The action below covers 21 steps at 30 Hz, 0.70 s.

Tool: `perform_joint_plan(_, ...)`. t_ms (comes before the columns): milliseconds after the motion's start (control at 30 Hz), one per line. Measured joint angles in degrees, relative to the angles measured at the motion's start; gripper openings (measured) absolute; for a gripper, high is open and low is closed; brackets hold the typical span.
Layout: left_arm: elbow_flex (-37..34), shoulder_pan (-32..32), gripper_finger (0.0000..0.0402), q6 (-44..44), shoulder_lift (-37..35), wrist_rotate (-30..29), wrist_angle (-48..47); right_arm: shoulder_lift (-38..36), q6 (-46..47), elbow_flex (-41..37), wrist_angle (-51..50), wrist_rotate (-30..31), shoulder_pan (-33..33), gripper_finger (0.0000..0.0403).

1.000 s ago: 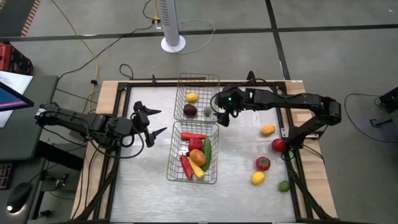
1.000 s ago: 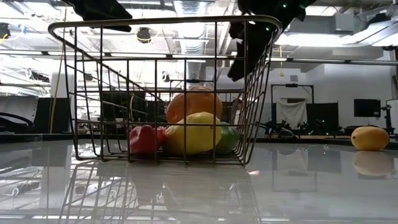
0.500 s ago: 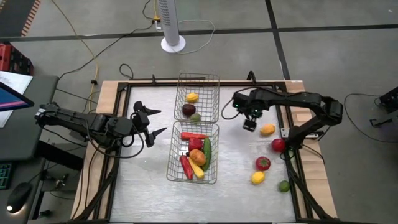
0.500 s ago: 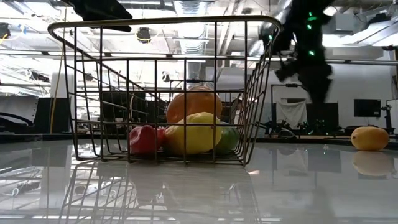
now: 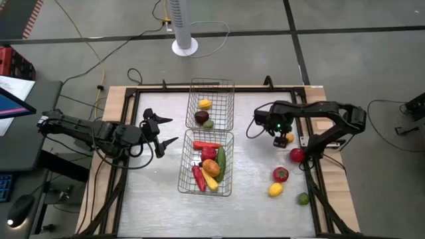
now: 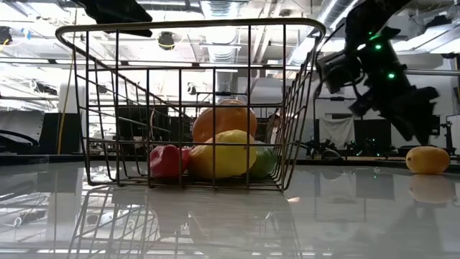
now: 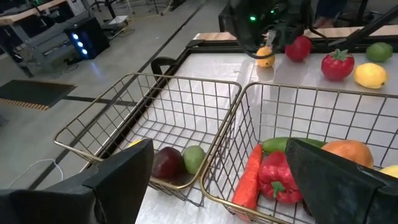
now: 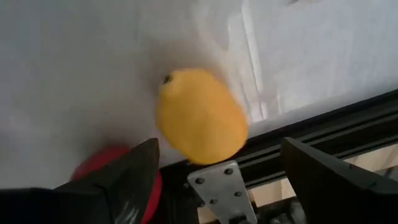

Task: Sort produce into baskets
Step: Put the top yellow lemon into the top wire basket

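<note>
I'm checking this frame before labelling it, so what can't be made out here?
- High view: the right end effector covers most of the yellow-orange fruit.
- Low view: the smaller basket and its fruit sit hidden behind the larger basket.
- Right wrist view: the red piece is cut off by a finger.
- High view: pieces in the larger basket overlap, so no sure count.

Right pincer (image 5: 281, 137) open, pointing down, left pincer (image 5: 161, 131) open, waiting aside

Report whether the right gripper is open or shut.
Open: the right gripper hangs over the yellow fruit, its fingers spread apart, holding nothing.
</note>
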Motion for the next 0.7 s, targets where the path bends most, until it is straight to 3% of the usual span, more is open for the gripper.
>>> perform_joint_plan(367,0.0,0.0,0.0352,-0.51,0.0,0.15,-0.79,1.3,0.1,-2.89,0.75,3.83,2.53,0.0356)
perform_joint_plan(700,0.0,0.0,0.0352,-1.18,-0.02,1.5,-1.2,1.25,-2.35,-2.81,5.25,0.93,2.56,0.0319)
